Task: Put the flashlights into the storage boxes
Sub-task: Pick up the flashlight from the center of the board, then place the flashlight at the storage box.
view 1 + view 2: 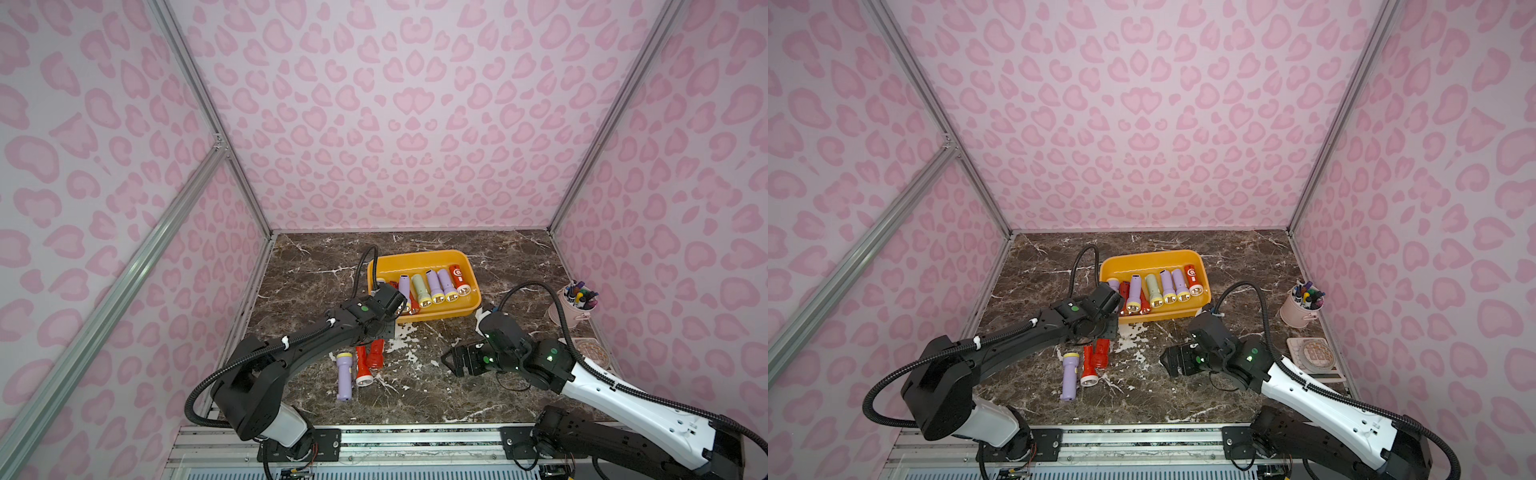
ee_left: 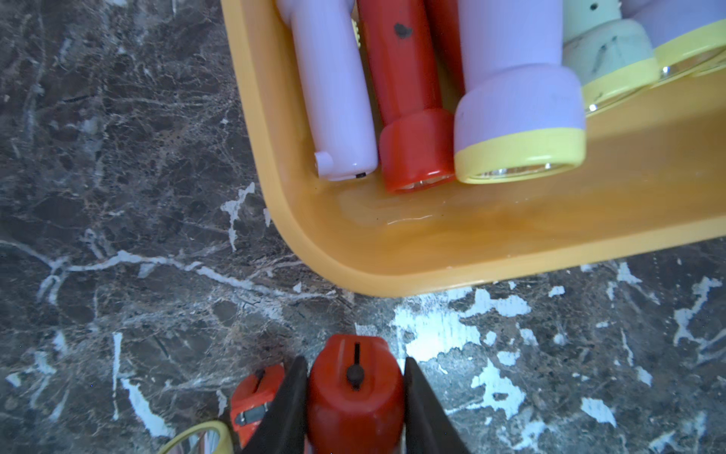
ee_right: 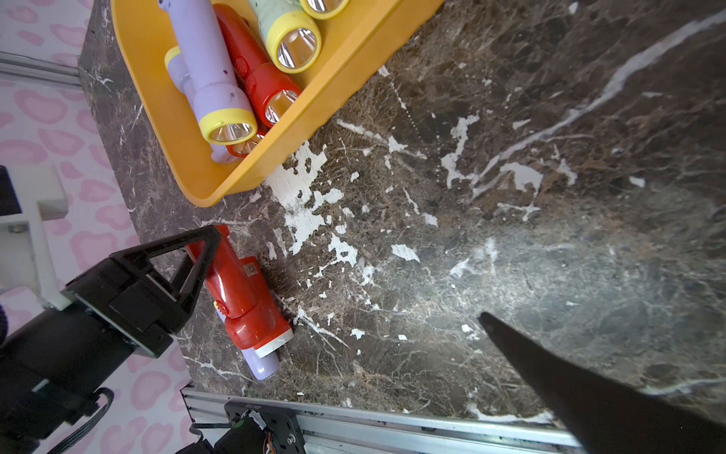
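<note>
Walls: Pink walls [image 1: 415, 124] with heart spots closed in three sides of the table and filled the upper part of both top views.
Table: The dark marble table [image 1: 457, 399] had lots of bare room in the lower middle, between the two arms.
Left arm: The left arm [image 1: 307, 336] reached up from the lower left to the tray's near left corner.
Right arm: The right arm [image 1: 623, 399] lay low at the lower right, well away from the tray, so I think the arms would not bump.
Tray: The yellow-orange tray [image 1: 419, 254] sat in the middle with eight flashlights inside, packed side by side and some stacked. Only its near edge looked bare. A flashlight dropped on the pile might roll out.
Tray rim: The near rim stood between the red flashlight and the inside. A lift that was too low could hit it and push the tray.
Marker cup: A pink marker cup [image 1: 567, 309] stood by the right edge, out of the way.
Loose flashlights: A lilac flashlight [image 1: 344, 376] and an orange-red flashlight [image 1: 362, 365] lay on the table, low and left of the middle.
Red flashlight: The red flashlight [image 2: 355, 408] was held over the table just in front of the tray.
Left gripper: The left gripper [image 2: 353, 361] was squeezed tight on the red flashlight, near the end facing the tray. The far end might sag and slip. One finger sat right beside the orange-red flashlight and could drag it.
Right gripper: The right gripper [image 1: 452, 360] was wide open and empty over bare table.
</note>
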Controlling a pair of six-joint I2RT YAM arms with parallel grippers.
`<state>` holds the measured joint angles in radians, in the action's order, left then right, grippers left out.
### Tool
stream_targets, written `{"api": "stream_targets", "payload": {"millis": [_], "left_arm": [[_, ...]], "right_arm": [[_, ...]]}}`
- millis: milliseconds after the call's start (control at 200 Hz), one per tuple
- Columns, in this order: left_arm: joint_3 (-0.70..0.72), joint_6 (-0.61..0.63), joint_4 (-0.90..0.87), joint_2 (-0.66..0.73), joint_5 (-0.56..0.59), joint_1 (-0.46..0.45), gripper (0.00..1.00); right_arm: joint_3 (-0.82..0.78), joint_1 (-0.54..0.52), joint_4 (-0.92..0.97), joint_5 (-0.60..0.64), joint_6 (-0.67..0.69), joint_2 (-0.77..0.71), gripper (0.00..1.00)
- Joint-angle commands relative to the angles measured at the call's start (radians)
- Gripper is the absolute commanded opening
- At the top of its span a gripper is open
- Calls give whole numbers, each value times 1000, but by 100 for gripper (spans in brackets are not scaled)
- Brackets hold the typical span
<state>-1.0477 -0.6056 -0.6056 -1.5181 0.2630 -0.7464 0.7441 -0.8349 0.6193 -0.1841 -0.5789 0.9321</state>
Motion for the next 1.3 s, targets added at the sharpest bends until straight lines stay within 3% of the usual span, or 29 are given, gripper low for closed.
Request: {"api": "stream_targets", "payload": {"millis": [0,405,735,960,1295], "left_arm": [[-57,2,-49,10,44,2,15],[-378,81,-92,-150,29,76,14],[-634,142,-108,-377,-40,172,13],[-659,147,-76,-455,-93,209,13],[-636,129,-22,-532,-143,219,12]], "right_arm": [[8,3,-2,7,14,-10,99],[21,37,16,-4,37,-21,99],[40,162,32,-68,101,16,99],[51,245,25,-113,146,75,99],[41,278,-3,-140,175,153,99]]}}
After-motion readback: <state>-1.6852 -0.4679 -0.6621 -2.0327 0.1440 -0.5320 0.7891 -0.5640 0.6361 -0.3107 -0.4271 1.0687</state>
